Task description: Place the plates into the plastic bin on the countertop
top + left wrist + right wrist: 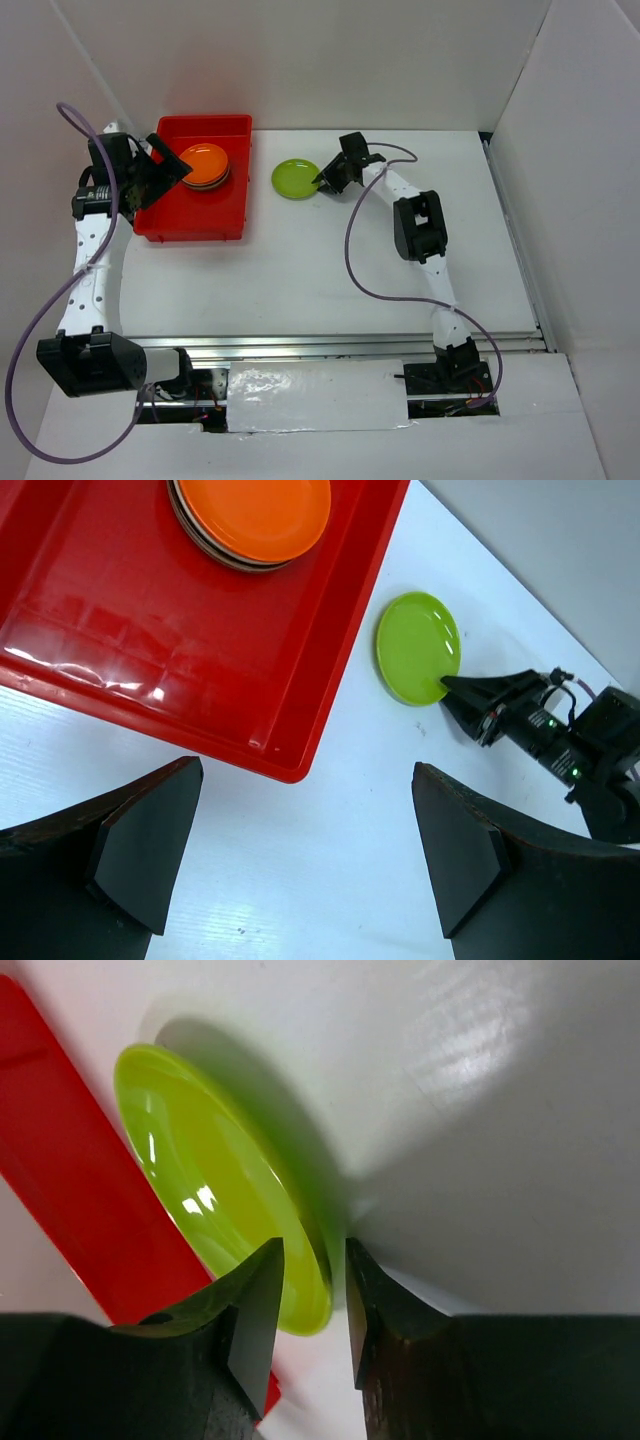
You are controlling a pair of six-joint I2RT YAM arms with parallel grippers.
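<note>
The lime green plate [294,178] lies on the white countertop [330,270] just right of the red plastic bin [200,218]. My right gripper [322,182] is closing on the plate's right rim, one finger above it and one below; the wrist view shows the plate [210,1190] between the fingertips [255,1300]. A stack of plates with an orange plate [205,165] on top sits in the bin's far right part; the lower ones are mostly hidden. My left gripper [163,168] is open and empty above the bin [150,650]. The green plate [415,645] and the right gripper [452,686] also show in the left wrist view.
White walls enclose the countertop at the back, left and right. A metal rail [350,345] runs along the near edge by the arm bases. A purple cable [352,240] loops off the right arm over the countertop.
</note>
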